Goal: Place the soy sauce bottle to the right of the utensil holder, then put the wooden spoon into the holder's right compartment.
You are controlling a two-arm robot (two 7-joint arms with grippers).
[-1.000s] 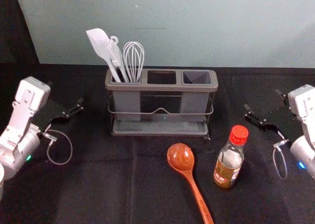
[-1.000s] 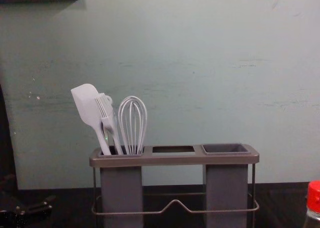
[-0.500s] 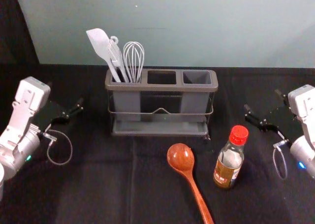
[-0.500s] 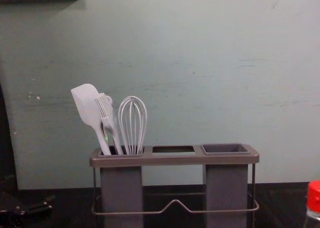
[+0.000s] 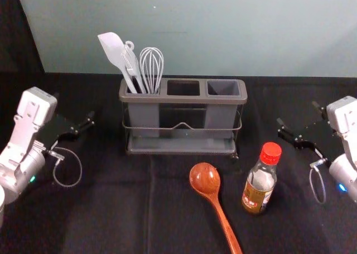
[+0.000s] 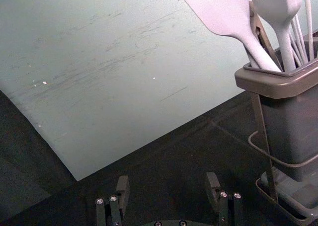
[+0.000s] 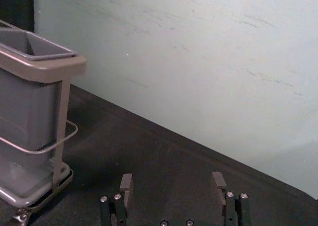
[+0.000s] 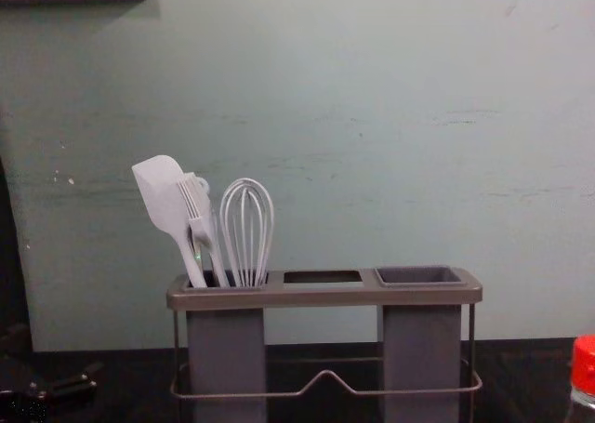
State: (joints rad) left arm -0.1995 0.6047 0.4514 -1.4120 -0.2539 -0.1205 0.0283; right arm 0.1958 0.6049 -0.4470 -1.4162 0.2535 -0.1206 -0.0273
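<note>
In the head view the utensil holder (image 5: 181,99) stands at the back middle, its right compartment (image 5: 223,87) holding nothing. The soy sauce bottle (image 5: 260,181), red-capped, stands upright in front of the holder, off its right end. Left of the bottle lies the wooden spoon (image 5: 205,179), bowl toward the holder. My right gripper (image 5: 300,123) is open, right of the holder and beyond the bottle; in the right wrist view the right gripper (image 7: 172,188) has nothing between its fingers. My left gripper (image 5: 75,123) hangs left of the holder; the left gripper (image 6: 168,188) is open and empty in its wrist view.
A white spatula (image 5: 114,50), a brush and a whisk (image 5: 151,68) stick up from the holder's left compartment. Behind the black-covered table (image 5: 111,209) rises a pale green wall (image 5: 195,30). Cable loops hang from both arms.
</note>
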